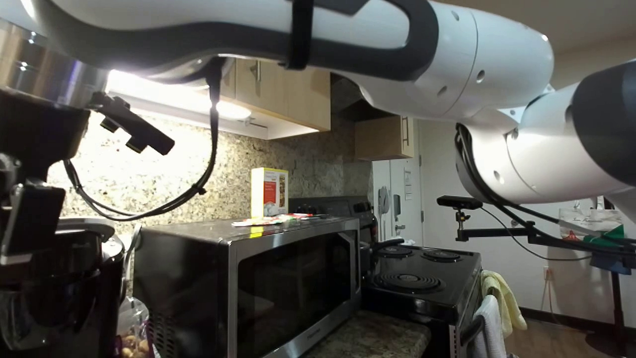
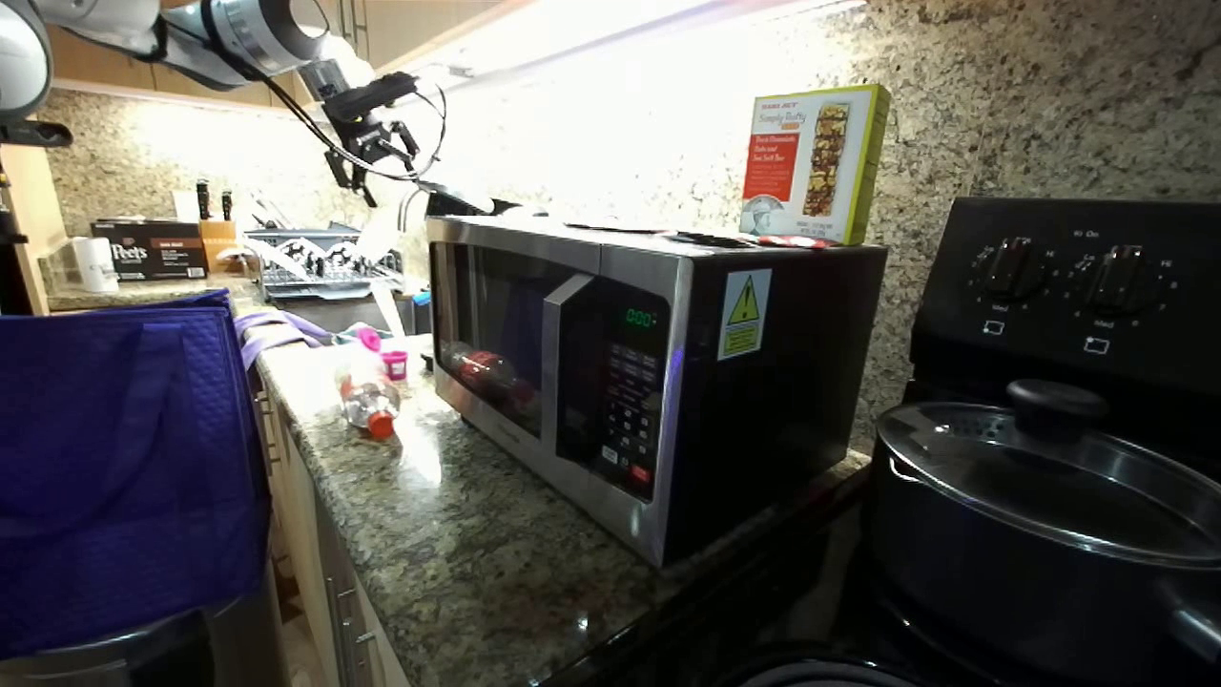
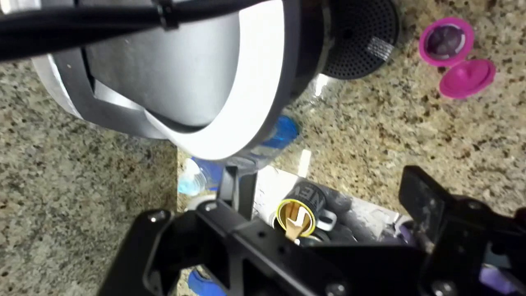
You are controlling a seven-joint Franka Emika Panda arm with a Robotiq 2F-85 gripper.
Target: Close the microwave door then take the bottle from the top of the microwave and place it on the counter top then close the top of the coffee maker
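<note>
The microwave (image 1: 174, 278) (image 2: 773, 429) stands on the counter top (image 2: 477, 544), and its door (image 1: 293, 293) (image 2: 496, 334) is shut. The bottle (image 2: 370, 396), clear with a red-orange cap, lies on its side on the counter in front of the microwave. The black coffee maker (image 1: 49, 288) stands beyond the microwave; its grey, silver-rimmed top (image 3: 172, 61) fills the upper left of the wrist view. It looks nearly level, but I cannot tell if it is fully closed. My gripper (image 2: 377, 167) (image 3: 328, 195) is open and empty, above and beside the coffee maker.
A yellow-and-white box (image 1: 270, 191) (image 2: 811, 162) and a flat packet (image 1: 271, 220) rest on the microwave. A black pot (image 2: 1030, 553) stands on the stove (image 1: 422, 278). Pink pods (image 3: 446, 41) and a mug (image 3: 302, 205) are near the coffee maker. A blue bag (image 2: 134, 477) stands by the counter.
</note>
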